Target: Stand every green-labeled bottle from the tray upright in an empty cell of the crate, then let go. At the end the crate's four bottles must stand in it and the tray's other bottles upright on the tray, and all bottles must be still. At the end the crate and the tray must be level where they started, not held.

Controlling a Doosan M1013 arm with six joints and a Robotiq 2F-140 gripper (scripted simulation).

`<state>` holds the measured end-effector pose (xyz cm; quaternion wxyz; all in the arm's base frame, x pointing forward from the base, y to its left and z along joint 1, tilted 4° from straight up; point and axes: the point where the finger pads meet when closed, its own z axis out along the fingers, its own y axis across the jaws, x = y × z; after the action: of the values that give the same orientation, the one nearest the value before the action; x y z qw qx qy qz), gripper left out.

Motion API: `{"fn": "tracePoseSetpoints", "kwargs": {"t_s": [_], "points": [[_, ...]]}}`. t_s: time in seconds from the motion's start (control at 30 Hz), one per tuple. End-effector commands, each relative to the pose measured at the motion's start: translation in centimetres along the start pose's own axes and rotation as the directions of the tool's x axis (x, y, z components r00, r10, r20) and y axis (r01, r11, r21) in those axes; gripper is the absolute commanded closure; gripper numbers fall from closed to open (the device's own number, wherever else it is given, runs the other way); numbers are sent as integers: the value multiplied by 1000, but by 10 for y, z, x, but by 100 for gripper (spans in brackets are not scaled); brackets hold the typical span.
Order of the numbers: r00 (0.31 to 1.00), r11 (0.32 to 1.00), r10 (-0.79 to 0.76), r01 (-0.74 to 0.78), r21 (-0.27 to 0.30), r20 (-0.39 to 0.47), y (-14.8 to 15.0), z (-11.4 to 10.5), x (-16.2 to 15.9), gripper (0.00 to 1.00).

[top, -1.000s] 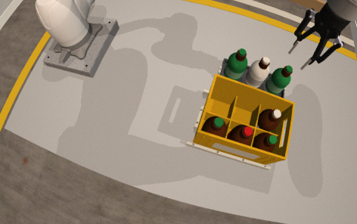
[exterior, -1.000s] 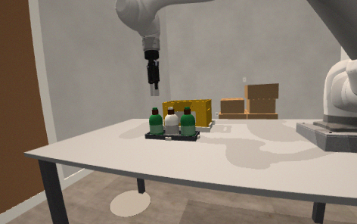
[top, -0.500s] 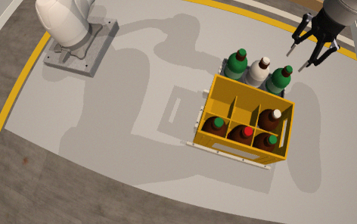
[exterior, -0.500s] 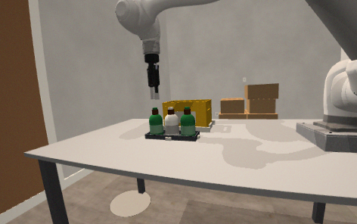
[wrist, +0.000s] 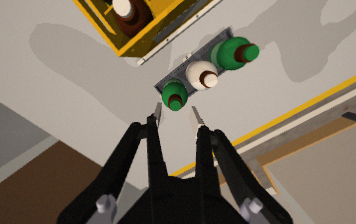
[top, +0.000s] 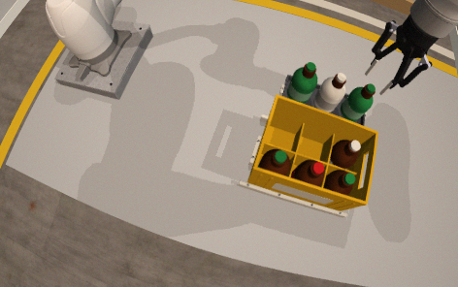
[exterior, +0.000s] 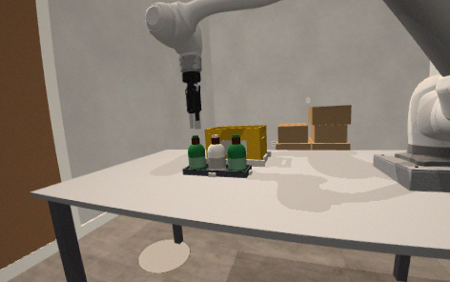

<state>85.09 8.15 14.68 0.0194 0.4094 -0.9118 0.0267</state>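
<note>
Gripper (wrist: 176,116) fingers stand partly apart with nothing between them. It hangs high in the air, pointing down, a little to the outside of the dark tray (exterior: 238,172).

Just below and ahead of the fingertips is the nearest green-labeled bottle (wrist: 174,94). To do this step well, the gripper should go straight down so one finger passes on each side of that bottle's brown neck. It should not bump the white-labeled bottle (wrist: 202,76) right next to it. Then it should squeeze, lift straight up, and keep the bottle upright.

Past the tray, farther from the gripper, sits the yellow crate (top: 318,121).

Now count. The tray holds three bottles: two green-labeled ones and one white-labeled one. The other green-labeled one (wrist: 234,52) is at the far end. The crate has six cells. Four hold brown bottles: two with green caps, one red, one white. Two cells are empty.
</note>
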Motion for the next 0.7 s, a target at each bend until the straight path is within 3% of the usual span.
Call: {"fn": "tracePoseSetpoints", "kwargs": {"t_s": [0.0, 0.67], "points": [[1000, 1000, 8, -8, -4, 0, 1, 7, -1, 62], [1000, 1000, 8, -8, -4, 0, 1, 9, -1, 62]]}}
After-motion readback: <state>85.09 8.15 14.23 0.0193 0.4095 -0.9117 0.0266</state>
